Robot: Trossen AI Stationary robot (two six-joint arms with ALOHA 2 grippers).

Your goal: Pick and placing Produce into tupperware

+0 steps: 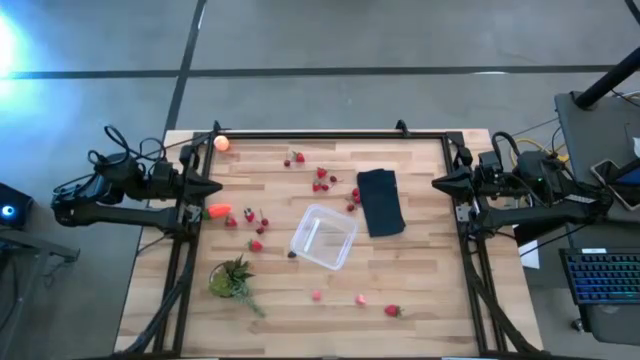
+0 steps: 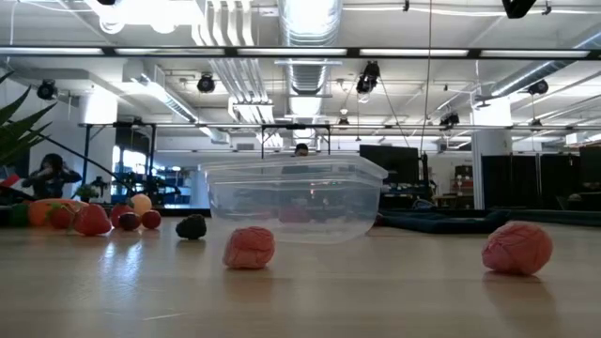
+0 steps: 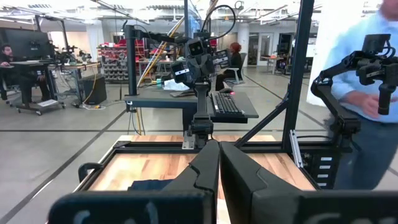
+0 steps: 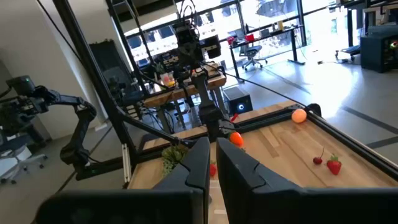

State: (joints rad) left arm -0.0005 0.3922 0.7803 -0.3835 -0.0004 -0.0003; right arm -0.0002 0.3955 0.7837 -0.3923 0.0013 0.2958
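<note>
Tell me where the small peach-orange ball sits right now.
In the high view the peach-orange ball lies at the table's far left corner, near the left arm's side, apart from the scattered strawberries and the tupperware.

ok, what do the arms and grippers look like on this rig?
Both arms are dark, near-black, with jointed links and loose black cables looped near their bases. The left gripper and right gripper each taper to a point; the fingers are matte black, angular and wedge-shaped. Faint white markings visible.

Bright ceiling lamps (image 2: 141, 11) are glaring in the low view; a blue-white flare is spreading at the high view's left edge; a person (image 3: 367, 93) is looking blurred.
</note>
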